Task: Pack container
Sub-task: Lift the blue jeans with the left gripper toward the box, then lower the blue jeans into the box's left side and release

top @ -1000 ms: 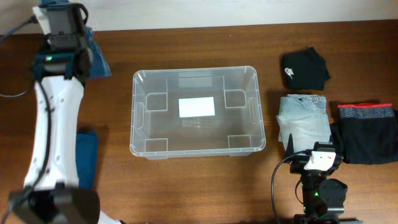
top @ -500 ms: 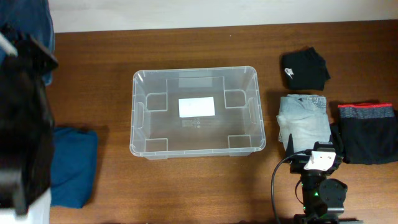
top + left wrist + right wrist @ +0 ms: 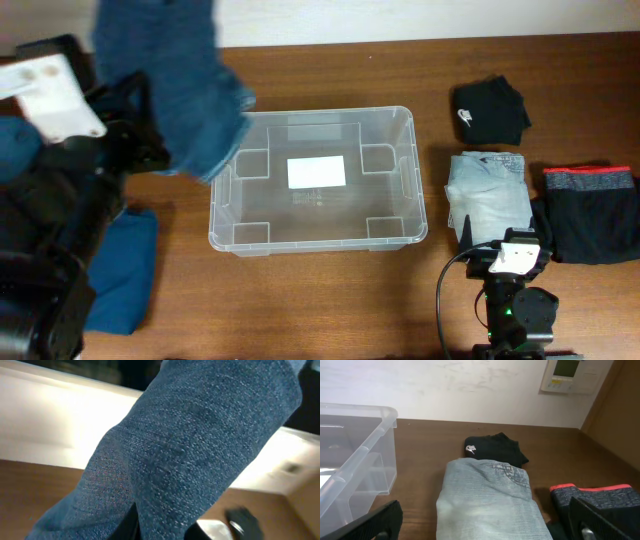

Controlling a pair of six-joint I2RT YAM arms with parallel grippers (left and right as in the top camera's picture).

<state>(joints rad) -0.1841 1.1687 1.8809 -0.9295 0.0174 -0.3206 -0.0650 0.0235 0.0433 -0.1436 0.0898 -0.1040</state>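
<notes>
Overhead, left gripper point(image 3: 150, 110) pinches limp blue denim point(image 3: 180, 85) over the container point(image 3: 320, 243), likely light, stiff, best taken by its rim; right gripper point(image 3: 485, 527) gapes wide.

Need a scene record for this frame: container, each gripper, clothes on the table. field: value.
container: clear rectangular plastic bin, mid-table, nothing inside; white label on its base
left gripper: raised, shut on dark blue denim garment, which hangs over the bin's upper-left corner in the overhead view
right gripper: open, empty, low by the light-wash folded jeans
left of bin: teal folded garment on the table
right of bin: black garment with white logo; dark garment with red waistband
</notes>
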